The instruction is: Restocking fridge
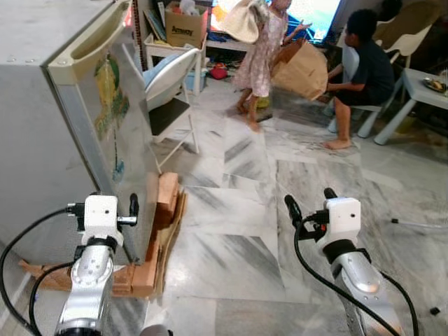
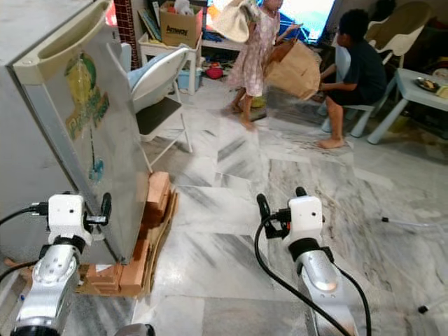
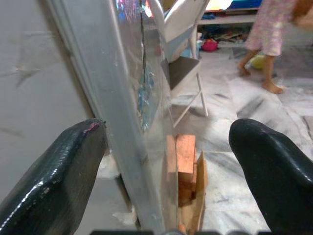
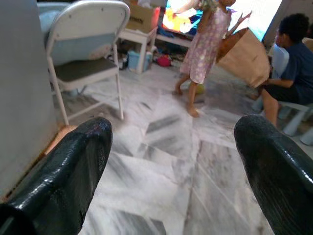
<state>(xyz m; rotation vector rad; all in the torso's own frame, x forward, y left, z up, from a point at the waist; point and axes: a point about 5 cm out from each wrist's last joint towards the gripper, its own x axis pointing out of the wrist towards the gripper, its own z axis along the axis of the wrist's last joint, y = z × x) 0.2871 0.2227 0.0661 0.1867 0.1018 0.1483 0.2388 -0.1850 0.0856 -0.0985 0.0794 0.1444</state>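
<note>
A grey fridge [image 1: 35, 140] stands at my left, its door [image 1: 112, 133] carrying faded stickers and a recessed handle along the top. It rests on orange bricks [image 1: 166, 199] and flattened cardboard. My left gripper [image 1: 101, 206] is open and raised at the door's lower free edge. In the left wrist view that door edge [image 3: 132, 137] runs between the two black fingers [image 3: 58, 171]. My right gripper [image 1: 310, 201] is open and holds nothing, hovering over the marble floor [image 4: 166, 161] to the right of the fridge.
A white folding chair [image 1: 171, 84] stands just beyond the fridge door. Farther back a child in a pink dress [image 1: 262, 49] stands beside a seated person [image 1: 364, 70] holding a brown paper bag [image 1: 302, 70]. A white table [image 1: 427, 87] is at far right.
</note>
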